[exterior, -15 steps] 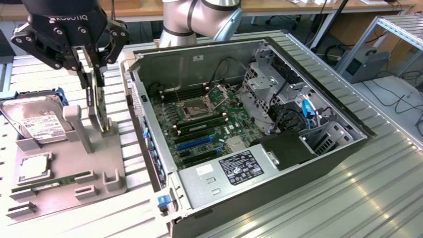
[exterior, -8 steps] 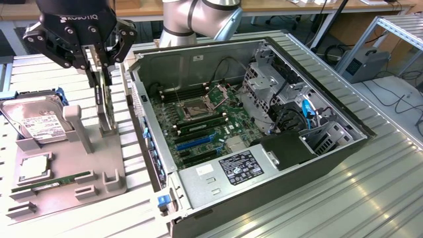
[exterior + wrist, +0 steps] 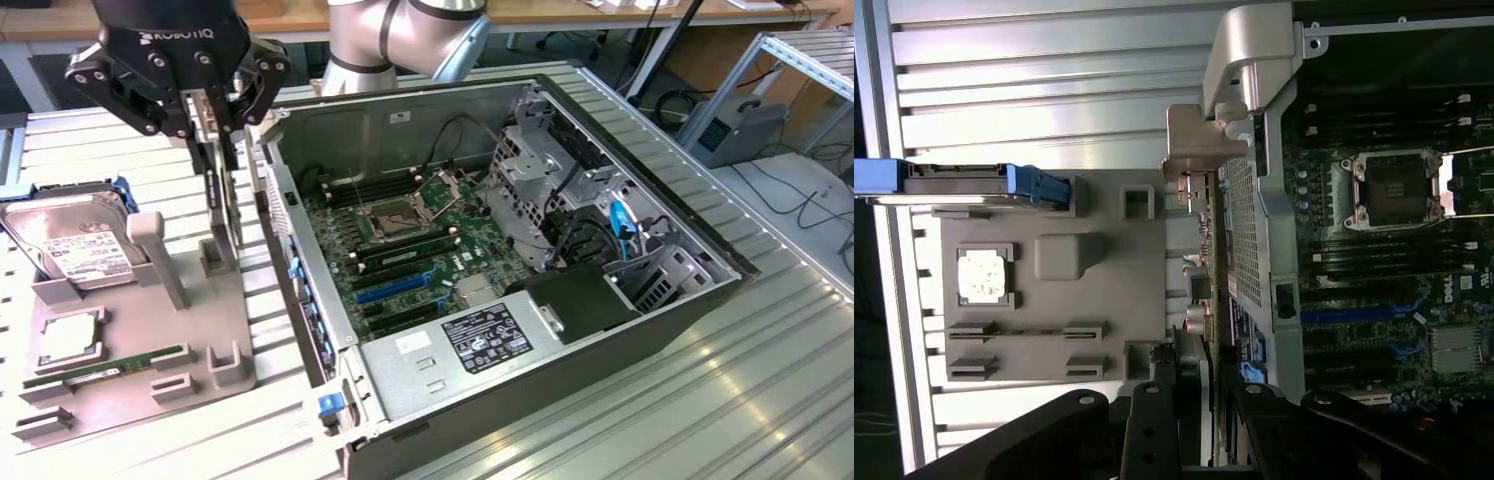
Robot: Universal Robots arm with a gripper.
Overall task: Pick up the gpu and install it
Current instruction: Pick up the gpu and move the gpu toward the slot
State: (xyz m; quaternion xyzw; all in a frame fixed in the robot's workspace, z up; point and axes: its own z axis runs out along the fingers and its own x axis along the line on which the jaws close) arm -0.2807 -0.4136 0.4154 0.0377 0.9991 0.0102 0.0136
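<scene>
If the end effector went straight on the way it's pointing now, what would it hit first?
Probably the grey plastic holder, under the thin dark graphics card held in the end effector. Whether they already touch is unclear.

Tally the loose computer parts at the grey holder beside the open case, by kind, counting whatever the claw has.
hard drive: 1
processor chip: 1
memory stick: 1
gpu, upright in the claw: 1
Total: 4
</scene>
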